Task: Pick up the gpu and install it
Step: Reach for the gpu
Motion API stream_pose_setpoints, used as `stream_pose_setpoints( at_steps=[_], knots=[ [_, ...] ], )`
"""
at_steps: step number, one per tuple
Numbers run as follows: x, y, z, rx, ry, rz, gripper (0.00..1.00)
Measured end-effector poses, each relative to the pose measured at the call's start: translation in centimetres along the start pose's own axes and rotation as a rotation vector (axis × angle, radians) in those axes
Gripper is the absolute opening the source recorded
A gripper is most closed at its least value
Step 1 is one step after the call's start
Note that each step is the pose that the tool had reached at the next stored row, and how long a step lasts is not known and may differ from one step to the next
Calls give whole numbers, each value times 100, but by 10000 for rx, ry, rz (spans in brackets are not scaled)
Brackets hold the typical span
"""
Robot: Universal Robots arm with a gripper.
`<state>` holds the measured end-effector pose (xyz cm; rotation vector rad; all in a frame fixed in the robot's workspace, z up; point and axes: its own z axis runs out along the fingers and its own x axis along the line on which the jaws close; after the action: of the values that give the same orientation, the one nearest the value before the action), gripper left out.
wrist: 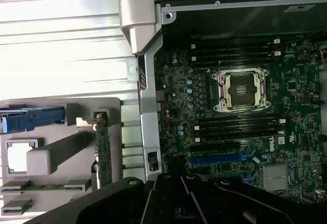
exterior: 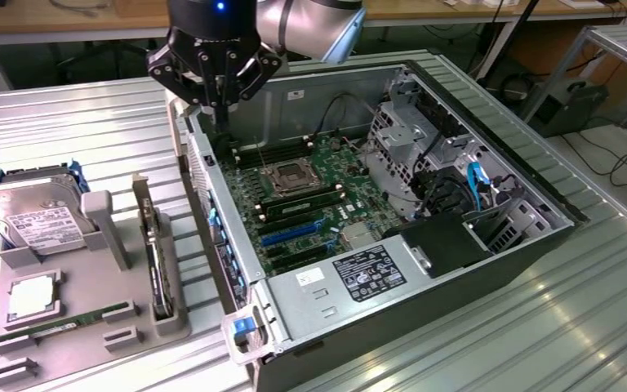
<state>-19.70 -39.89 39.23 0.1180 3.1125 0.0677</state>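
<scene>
A ribbed metal table (exterior: 509,351) is seen nearest. It carries a grey holder tray (exterior: 68,359) toward the exterior view's left and an open computer case (exterior: 423,302) just beside it.

In the tray, a green RAM stick (exterior: 63,324) is laid at the near end, a processor chip (exterior: 33,298) is seated behind it, and a hard drive (exterior: 36,216) in a blue frame is propped at the far end. The gpu (exterior: 159,261) is stood on its long edge in a slot on the tray's case side. Its long axis runs from near to far, with the silver bracket upright at the far end.

The case is laid on its side, with the motherboard (exterior: 313,196) exposed inside. Above the case's far rim the gripper (exterior: 224,114) is seen with fingers pressed together, nothing gripped, well apart from the gpu.

Wooden benches (exterior: 63,16) and floor cables (exterior: 619,163) are seen beyond.
</scene>
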Motion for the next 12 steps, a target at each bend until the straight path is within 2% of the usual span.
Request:
stream_pose_setpoints(
  at_steps=[12],
  knots=[
    [52,-4,-1,0,0,0,11]
  ],
)
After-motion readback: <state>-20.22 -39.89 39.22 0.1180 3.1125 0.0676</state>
